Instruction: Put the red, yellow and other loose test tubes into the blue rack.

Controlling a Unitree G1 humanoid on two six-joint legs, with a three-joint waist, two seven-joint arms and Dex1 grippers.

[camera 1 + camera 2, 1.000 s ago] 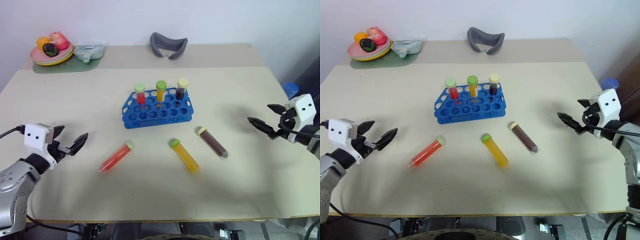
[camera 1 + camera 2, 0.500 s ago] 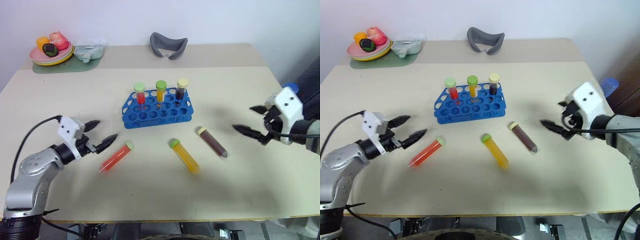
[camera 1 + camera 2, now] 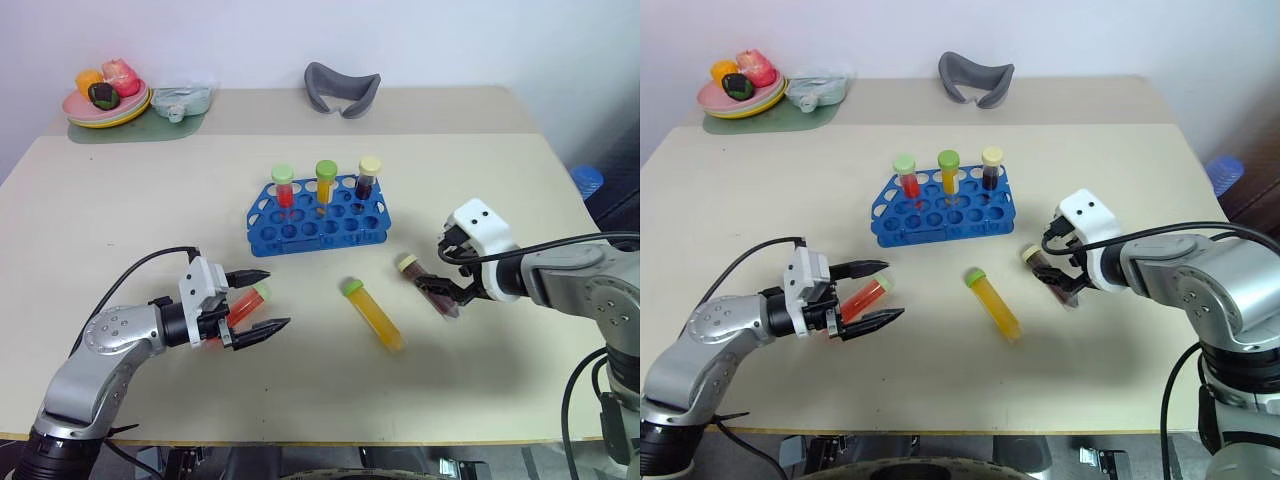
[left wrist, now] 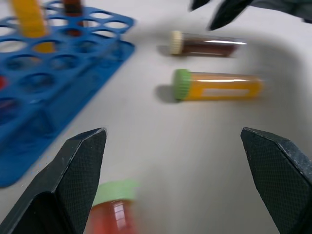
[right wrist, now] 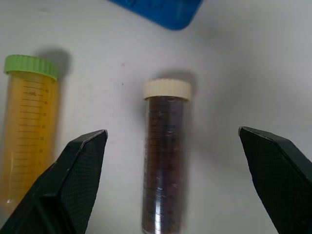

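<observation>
Our left gripper [image 3: 258,300] sits spread wide above the red tube [image 3: 236,309], right gripper [image 5: 175,185] splayed over the brown tube [image 5: 165,156]. Yellow tube [image 5: 27,141] shows "mL" gradations. All three lie loose before the blue rack [image 3: 318,215].

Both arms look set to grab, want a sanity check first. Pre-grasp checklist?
1. Left gripper open: ok.
2. Red tube between left fingers: not yet, they hover above it, no contact seen.
3. Right gripper open: ok.
4. Brown tube centred between right fingers: ok in the wrist view.
5. Yellow tube clear of both grippers: ok, it lies apart between them.
6. Rack has free holes: ok; three tubes stand in the back row, front rows are open.
</observation>
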